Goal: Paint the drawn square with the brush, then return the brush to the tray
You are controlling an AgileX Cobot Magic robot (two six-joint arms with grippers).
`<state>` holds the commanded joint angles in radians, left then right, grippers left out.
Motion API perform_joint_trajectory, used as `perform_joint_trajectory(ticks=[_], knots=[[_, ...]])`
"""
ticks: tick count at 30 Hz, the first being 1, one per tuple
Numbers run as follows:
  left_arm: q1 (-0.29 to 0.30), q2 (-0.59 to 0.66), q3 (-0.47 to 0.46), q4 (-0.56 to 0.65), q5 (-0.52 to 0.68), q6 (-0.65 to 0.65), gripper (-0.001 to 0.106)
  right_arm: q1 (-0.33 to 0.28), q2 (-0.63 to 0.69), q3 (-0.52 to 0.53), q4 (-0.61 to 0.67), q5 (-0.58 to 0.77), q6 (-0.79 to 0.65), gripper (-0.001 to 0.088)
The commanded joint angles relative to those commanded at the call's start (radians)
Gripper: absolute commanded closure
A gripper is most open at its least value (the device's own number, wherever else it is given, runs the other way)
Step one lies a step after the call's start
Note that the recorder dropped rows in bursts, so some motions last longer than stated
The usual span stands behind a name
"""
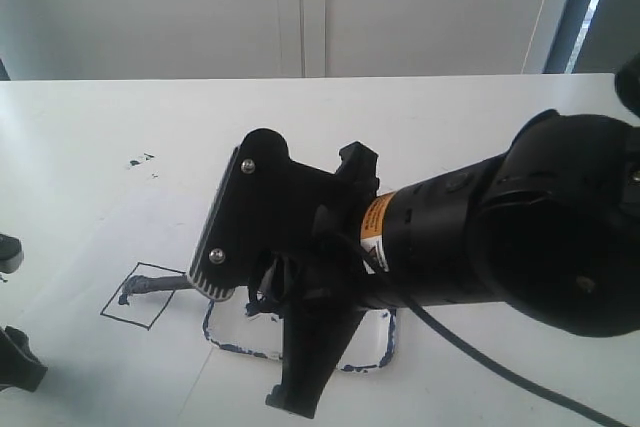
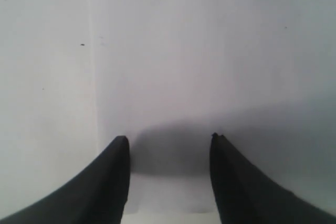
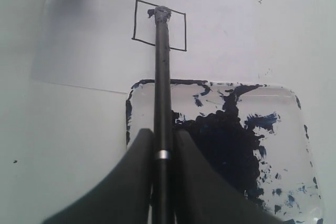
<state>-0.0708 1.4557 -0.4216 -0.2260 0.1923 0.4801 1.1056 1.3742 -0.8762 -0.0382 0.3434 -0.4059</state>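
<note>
My right gripper (image 3: 163, 132) is shut on the brush (image 3: 162, 77), a long thin black stick that runs out over the edge of the tray (image 3: 294, 103). The brush's tip rests inside the drawn square (image 3: 176, 30), close to one side, where there is a small dark smear. Otherwise the square is blank, a thin black outline on white paper. In the exterior view the square (image 1: 150, 305) lies at the lower left, with the brush (image 1: 165, 285) reaching into it from under the right arm. My left gripper (image 2: 169, 139) stands open over white paper, with nothing between its fingers.
The tray holds a big dark blue-black paint blot (image 3: 226, 140) and splatters. The bulky right arm (image 1: 450, 237) and its cable (image 1: 480, 357) hide most of the tray (image 1: 225, 345) in the exterior view. Paint specks (image 1: 140, 160) mark the white table. A pale wall stands behind.
</note>
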Motion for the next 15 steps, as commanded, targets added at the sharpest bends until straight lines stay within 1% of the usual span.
perform_joint_trajectory(ticks=[15], knots=[[0.000,0.000,0.000,0.003,0.001,-0.002,0.053,0.000,0.049,0.000,0.000,-0.054,0.002,0.0868]])
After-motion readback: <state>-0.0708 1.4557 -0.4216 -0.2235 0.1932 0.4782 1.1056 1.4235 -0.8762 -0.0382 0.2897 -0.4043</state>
